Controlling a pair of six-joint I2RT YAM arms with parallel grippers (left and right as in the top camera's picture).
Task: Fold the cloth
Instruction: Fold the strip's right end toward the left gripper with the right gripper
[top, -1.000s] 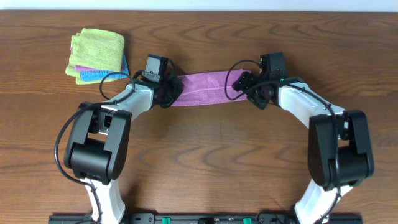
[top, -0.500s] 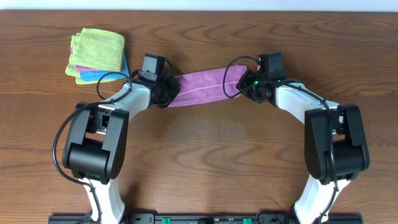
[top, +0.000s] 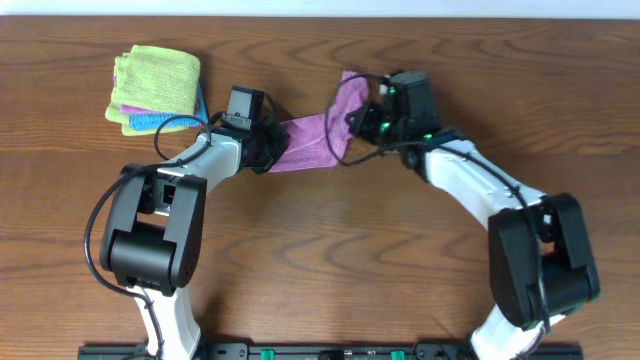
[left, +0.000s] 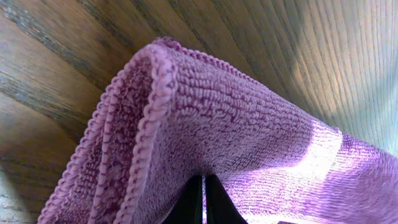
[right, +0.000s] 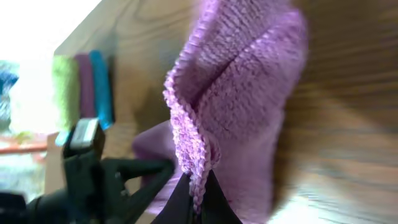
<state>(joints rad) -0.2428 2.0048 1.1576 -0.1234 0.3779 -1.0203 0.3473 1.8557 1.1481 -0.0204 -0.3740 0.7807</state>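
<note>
Dark brown wood-grain table fills pretty much the whole overhead shot, with a pale strip along the far edge. The purple cloth sits in the upper middle of the table, strung between the two arms.

The left gripper is clamped tight on the cloth's left end. In the left wrist view you can see the two dark fingertips pressed together at the bottom with the fabric pinched between them. The doubled hem stands up above them, and wood shows behind it.

The right gripper is also pinched closed, on the cloth's right end. That end is up off the table and curled over toward the left, so the right part stands up as a tall flap while the left part lies lower and flatter. From the right wrist camera, the stitched edge runs straight down into the closed fingertips, and the left gripper shows as a blurry black shape beyond the cloth.

Off in the far-left corner is a stack of folded cloths, lime green on top with purple and blue layers peeking out underneath. It's well apart from the purple cloth and nothing is touching it.
</note>
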